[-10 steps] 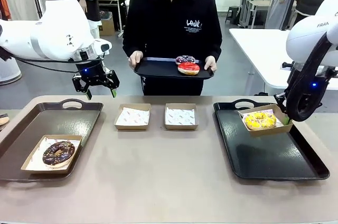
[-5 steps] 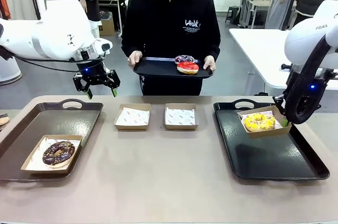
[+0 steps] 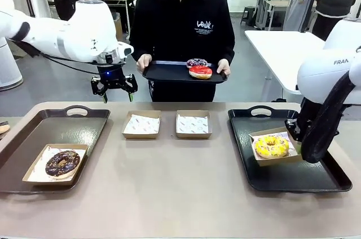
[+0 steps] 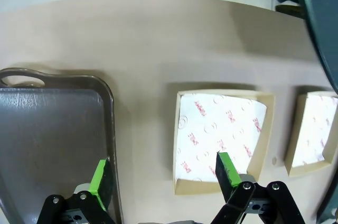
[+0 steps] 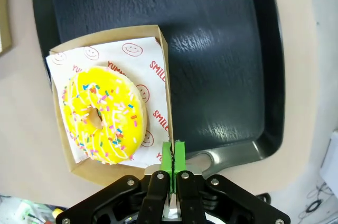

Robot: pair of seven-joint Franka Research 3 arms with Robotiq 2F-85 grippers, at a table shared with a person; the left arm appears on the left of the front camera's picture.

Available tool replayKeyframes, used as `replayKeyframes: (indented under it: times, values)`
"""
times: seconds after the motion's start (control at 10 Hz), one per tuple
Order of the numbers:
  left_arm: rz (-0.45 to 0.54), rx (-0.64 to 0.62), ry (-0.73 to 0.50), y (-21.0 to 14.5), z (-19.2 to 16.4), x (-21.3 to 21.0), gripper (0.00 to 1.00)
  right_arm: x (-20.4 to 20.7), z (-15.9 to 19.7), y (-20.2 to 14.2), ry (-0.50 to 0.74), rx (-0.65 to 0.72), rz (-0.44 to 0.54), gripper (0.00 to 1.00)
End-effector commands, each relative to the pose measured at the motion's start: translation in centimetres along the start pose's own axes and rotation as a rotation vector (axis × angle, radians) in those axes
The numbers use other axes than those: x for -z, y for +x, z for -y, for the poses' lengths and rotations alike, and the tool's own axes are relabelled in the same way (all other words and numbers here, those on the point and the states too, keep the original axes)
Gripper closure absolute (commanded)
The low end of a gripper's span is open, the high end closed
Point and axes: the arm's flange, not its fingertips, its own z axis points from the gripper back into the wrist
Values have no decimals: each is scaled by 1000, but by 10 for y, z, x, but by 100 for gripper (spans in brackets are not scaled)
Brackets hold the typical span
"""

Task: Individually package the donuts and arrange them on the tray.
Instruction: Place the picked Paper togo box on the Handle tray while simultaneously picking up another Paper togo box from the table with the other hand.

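Observation:
A yellow sprinkled donut (image 3: pixel 271 146) (image 5: pixel 100 114) lies in a paper-lined cardboard box (image 5: pixel 165 71) at the right tray (image 3: pixel 293 180). My right gripper (image 5: pixel 173 156) is shut on that box's side wall. Whether the box rests on the tray I cannot tell. On the left tray (image 3: pixel 34 132), a chocolate donut (image 3: pixel 62 162) sits in its own box. The person holds a small black tray (image 3: pixel 163 73) carrying a red glazed donut (image 3: pixel 201 72) and a dark sprinkled donut (image 3: pixel 197 63). My left gripper (image 3: pixel 117 97) (image 4: pixel 162 174) hangs open above the table's far side, near the person's tray.
Two empty lined boxes (image 3: pixel 142 124) (image 3: pixel 193 124) stand side by side at the middle of the table, and the left wrist view looks down on them (image 4: pixel 222 139) (image 4: pixel 317 134) beside the left tray's corner (image 4: pixel 47 129). A white table (image 3: pixel 282 47) stands behind at the right.
My right gripper has drawn the box with the yellow donut nearer and lower over the right tray. My left arm has swung right, closer to the person's tray.

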Motion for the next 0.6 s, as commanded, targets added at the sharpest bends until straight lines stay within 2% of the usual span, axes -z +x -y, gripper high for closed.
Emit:
replayKeyframes:
  times: [0.0, 0.3, 0.5]
  values:
    - [-13, -34, 76, 15, 9, 10, 0, 12, -3, -10, 43, -12, 26, 99]
    - [-28, -41, 105, 18, 12, 30, 0, 30, -6, -7, 54, -34, -9, 99]
    - [-20, -19, 85, 6, 14, 32, 0, 37, -7, -7, 57, -38, -11, 99]
